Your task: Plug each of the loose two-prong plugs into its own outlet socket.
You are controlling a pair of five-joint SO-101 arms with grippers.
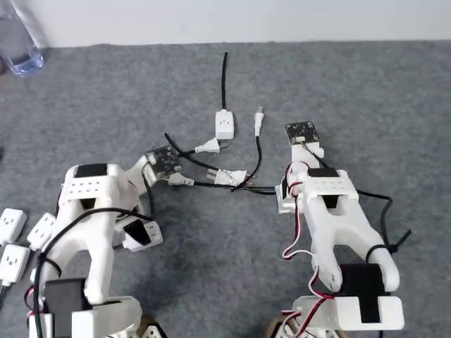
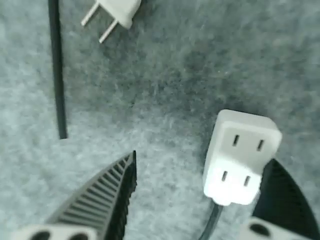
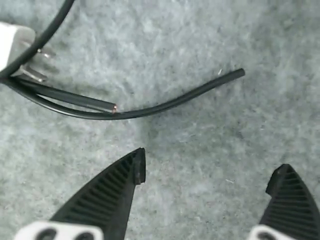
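A white outlet socket (image 1: 224, 124) on a black cord lies at the table's middle back. White two-prong plugs (image 1: 208, 147) (image 1: 229, 177) on black cables lie just in front of it. A third plug (image 1: 180, 180) lies beside the left arm's head (image 1: 162, 162). My left gripper (image 2: 200, 175) is open, low over the carpet. A white socket block (image 2: 240, 155) lies between its fingers, close to one finger (image 2: 285, 195), with a plug (image 2: 117, 12) beyond. My right gripper (image 3: 207, 175) is open over bare carpet. Cut black cables (image 3: 175, 102) and a plug's prongs (image 3: 37, 65) lie ahead of it.
Several spare white sockets (image 1: 14, 225) lie at the left edge beside the left arm. A clear plastic bottle (image 1: 17, 42) stands at the back left corner. Tangled black cables (image 1: 254, 184) cross between the two arms. Open grey carpet (image 1: 380, 105) stretches to the back right.
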